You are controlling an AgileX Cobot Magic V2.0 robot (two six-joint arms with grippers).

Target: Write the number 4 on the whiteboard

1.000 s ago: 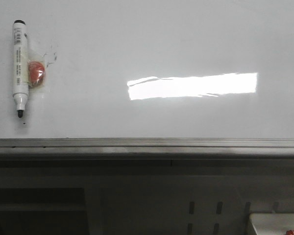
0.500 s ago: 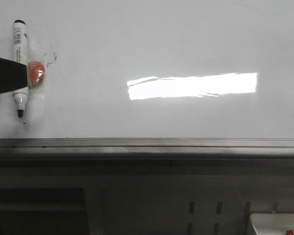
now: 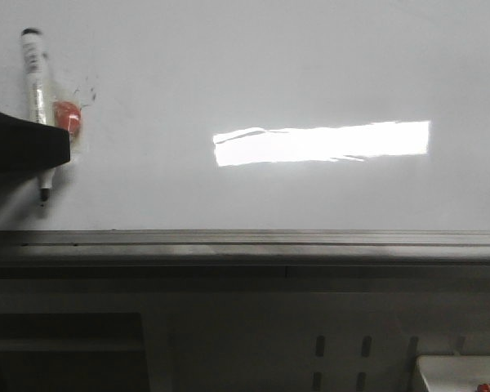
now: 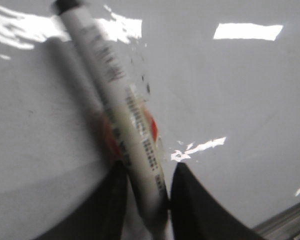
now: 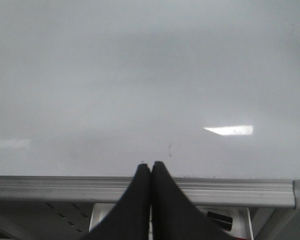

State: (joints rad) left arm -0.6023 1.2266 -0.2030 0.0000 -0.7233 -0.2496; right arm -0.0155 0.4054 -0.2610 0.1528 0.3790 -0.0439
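Whiteboard (image 3: 278, 73) fills the front view, glossy, grey metal strip (image 3: 245, 241) along its near edge; no 4 on it yet, only a few faint specks near the marker. Marker (image 3: 38, 90) lies at the far left of the board, cap end away from me, tip toward the strip, with an orange-red blob (image 3: 69, 118) just beside its barrel, apparently a holder or magnet. What changed: several seconds ago the marker lay alone and squarely upright in that view; half a second ago my left claw (image 3: 24, 147) had come in from the left edge over its lower barrel; now the claw covers more of the barrel and the marker has tilted slightly, with the orange piece shifted a little too. Left wrist view, blurred: the two dark fingers (image 4: 110, 200) sit either side of the barrel, narrowed around it and appearing to touch. I judge the grasp just made or closing, lift not yet begun. Right claw (image 5: 150, 172) hangs over the near edge, fingers pressed together, holding nothing. Meaning for the task: pick-up stage only, all writing ahead. Risk I see: the orange piece may cling to the marker on lifting.
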